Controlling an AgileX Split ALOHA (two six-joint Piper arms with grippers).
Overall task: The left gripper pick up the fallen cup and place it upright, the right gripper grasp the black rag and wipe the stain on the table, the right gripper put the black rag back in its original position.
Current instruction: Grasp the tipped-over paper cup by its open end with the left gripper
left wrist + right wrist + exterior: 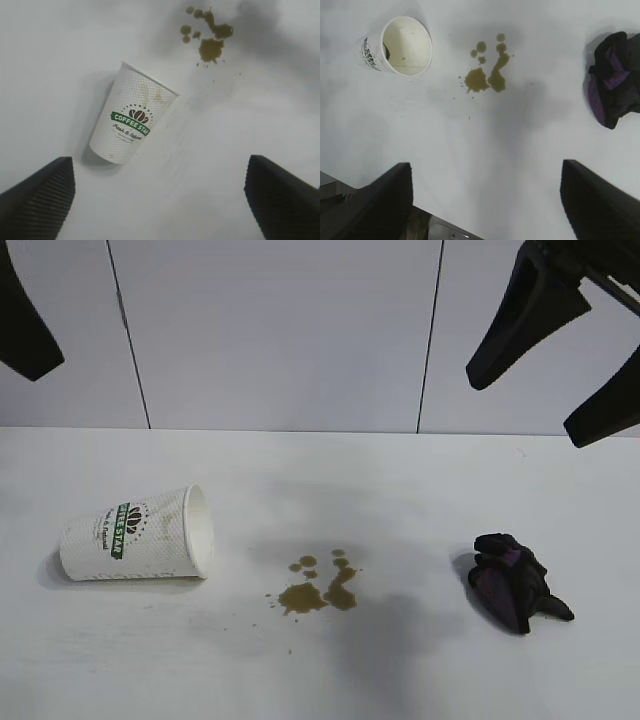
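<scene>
Nearest the exterior camera lies the stain (320, 586), a cluster of brown coffee blotches and small drops on the white table (330, 460), roughly midway between the other two objects. To its left the cup (137, 533), a white dotted paper cup with a green "Coffee Star" band, lies on its side with its mouth turned toward the spill. To the right of the stain, well apart from it, sits the black rag (513, 582), a lumpy cloth with purple patches and a pointed tail.

Farther back and higher, the left gripper (160, 197) hangs above the cup with its fingers spread wide and nothing between them (in its wrist view the cup lies beyond the fingertips, untouched). The right gripper (545, 375) hovers over the rag's side of the table, its fingers also apart and empty.

Judging by this layout, no step is complete: the cup is not yet upright, the stain is unwiped, and the rag rests unused. Grasping the cup looks like the step in hand.
</scene>
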